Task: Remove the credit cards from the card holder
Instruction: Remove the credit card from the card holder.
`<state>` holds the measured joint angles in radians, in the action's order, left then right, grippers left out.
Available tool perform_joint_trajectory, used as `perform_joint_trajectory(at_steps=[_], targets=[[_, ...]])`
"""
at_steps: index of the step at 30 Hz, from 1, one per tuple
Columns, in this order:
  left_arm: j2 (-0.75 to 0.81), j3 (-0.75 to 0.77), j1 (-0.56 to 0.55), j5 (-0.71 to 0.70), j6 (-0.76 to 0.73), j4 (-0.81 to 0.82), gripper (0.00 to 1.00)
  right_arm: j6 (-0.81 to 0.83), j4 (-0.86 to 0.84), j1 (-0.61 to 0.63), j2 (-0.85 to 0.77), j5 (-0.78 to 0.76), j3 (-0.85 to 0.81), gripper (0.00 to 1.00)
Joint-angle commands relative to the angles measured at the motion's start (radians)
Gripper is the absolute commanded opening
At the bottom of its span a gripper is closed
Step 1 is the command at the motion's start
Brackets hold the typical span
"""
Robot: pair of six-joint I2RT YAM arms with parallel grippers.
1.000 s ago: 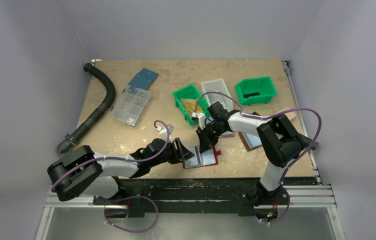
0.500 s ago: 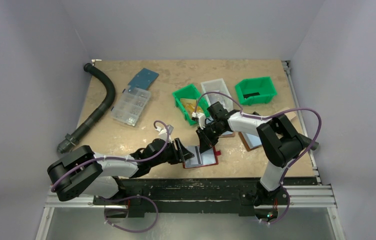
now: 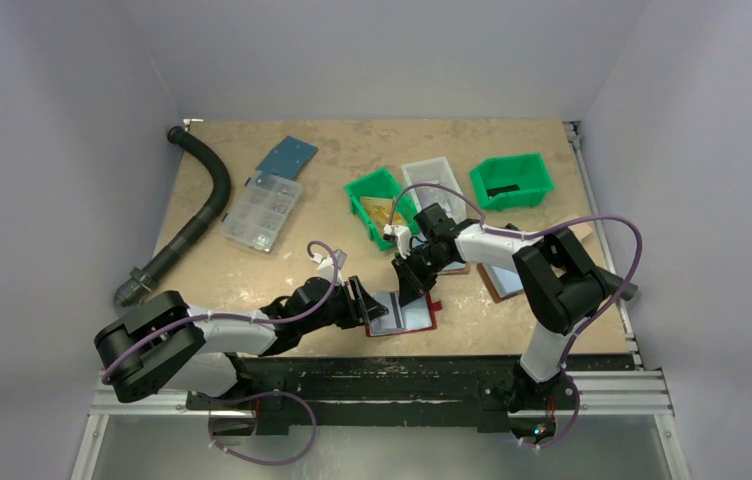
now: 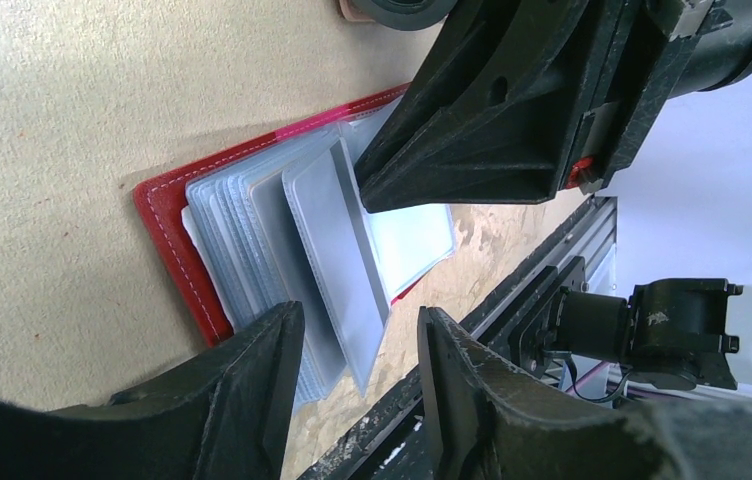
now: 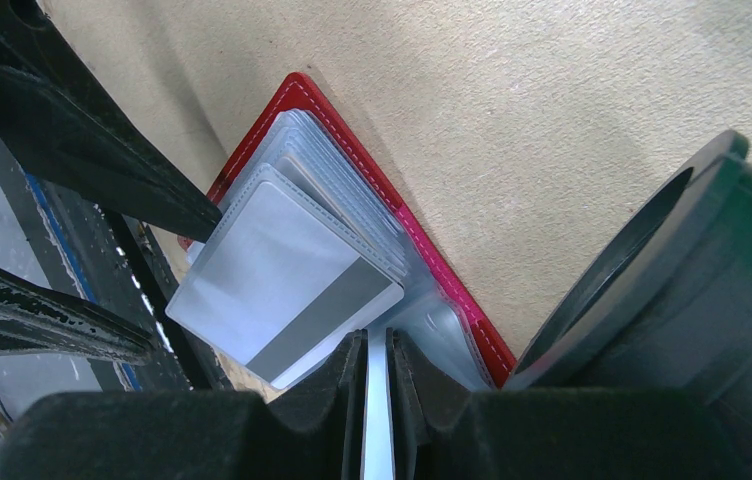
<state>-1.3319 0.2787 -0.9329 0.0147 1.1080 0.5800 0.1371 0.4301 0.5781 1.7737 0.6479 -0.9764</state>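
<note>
While the overhead view places the open maroon card holder (image 3: 404,316) at the near edge of the table (image 3: 252,265), the left wrist shows the left gripper (image 4: 360,315) spread empty, and the right wrist shows the right gripper (image 5: 377,345) nearly shut, holding nothing.

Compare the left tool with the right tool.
The left tool stands open, fingers either side of a grey-striped card; the right tool is nearly shut, holding nothing. The left tool reaches the red card holder from its left, the right tool from its far side. Both are black and two-fingered.
</note>
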Motion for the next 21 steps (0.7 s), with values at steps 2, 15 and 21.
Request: perform_joint_trajectory(at_steps=[2,15,21], targets=[[0.024,0.03,-0.006,0.002,0.008,0.037,0.48,0.002,-0.006,0.012,0.018,-0.031,-0.019,0.2],[0.023,0.031,-0.008,0.002,0.011,0.039,0.48,0.003,-0.004,0.014,0.018,-0.031,-0.021,0.2],[0.029,0.033,-0.008,0.001,0.01,0.032,0.47,0.004,-0.004,0.014,0.02,-0.033,-0.022,0.2]])
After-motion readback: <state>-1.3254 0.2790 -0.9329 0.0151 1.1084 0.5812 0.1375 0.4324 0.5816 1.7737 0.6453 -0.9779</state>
